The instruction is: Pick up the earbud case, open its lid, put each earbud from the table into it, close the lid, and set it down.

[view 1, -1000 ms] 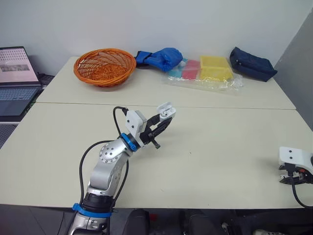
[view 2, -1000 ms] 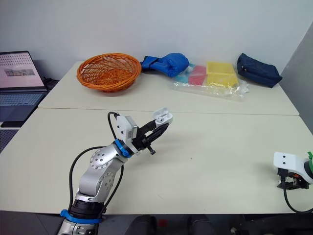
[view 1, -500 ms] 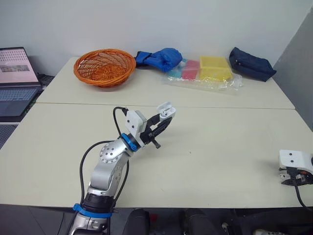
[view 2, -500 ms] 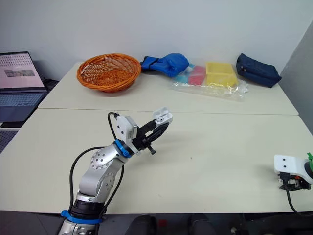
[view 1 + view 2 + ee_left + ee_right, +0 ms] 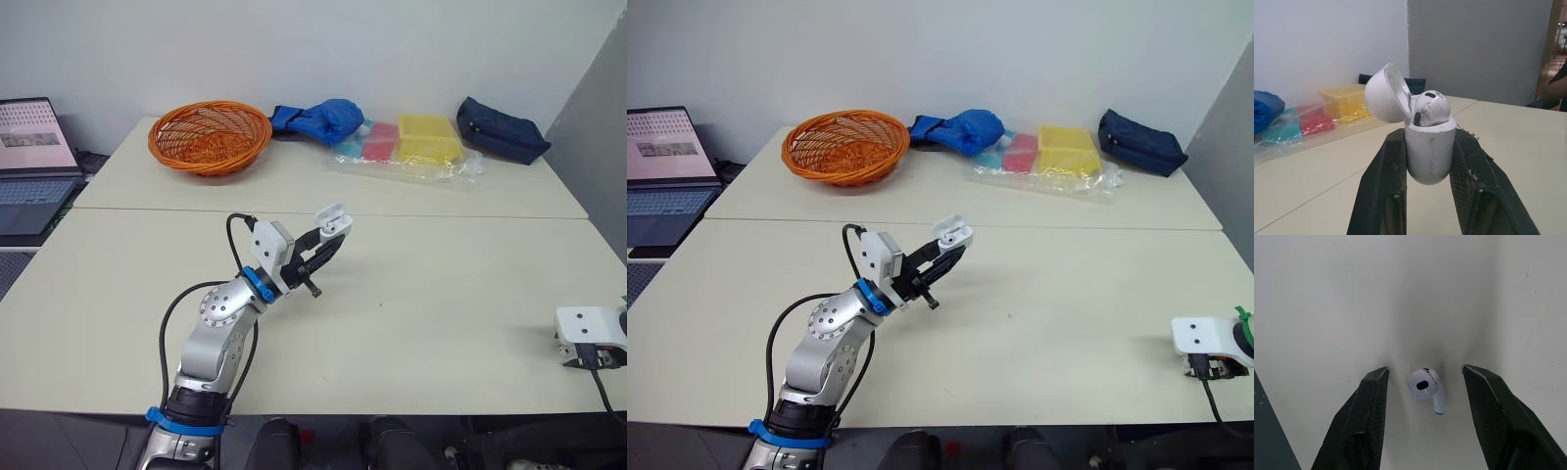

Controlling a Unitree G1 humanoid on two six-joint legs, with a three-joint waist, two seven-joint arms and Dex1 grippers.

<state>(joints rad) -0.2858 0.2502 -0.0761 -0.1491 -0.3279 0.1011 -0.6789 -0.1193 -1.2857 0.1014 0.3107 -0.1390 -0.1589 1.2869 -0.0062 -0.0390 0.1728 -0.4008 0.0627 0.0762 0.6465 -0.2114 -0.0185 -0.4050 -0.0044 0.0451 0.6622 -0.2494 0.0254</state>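
Observation:
My left gripper (image 5: 325, 238) is shut on the white earbud case (image 5: 1429, 151), held above the middle of the table with its lid (image 5: 1385, 93) hinged open. One white earbud (image 5: 1431, 108) sits in the case top. My right gripper (image 5: 1425, 377) is open at the table's right front edge, pointing down. A second white earbud (image 5: 1426, 387) lies on the table between its two black fingers (image 5: 1363, 416), touching neither. In the head views the right wrist (image 5: 1207, 338) is at the far right, and the earbud under it is hidden.
At the back of the table (image 5: 441, 294) stand an orange wicker basket (image 5: 210, 133), a blue cloth bundle (image 5: 321, 117), a clear bag with yellow, red and teal blocks (image 5: 411, 145) and a dark blue pouch (image 5: 502, 127). A laptop (image 5: 29, 157) sits off the left side.
My right wrist has stayed at about the same height at the table's right edge. The left arm and the case have stayed put.

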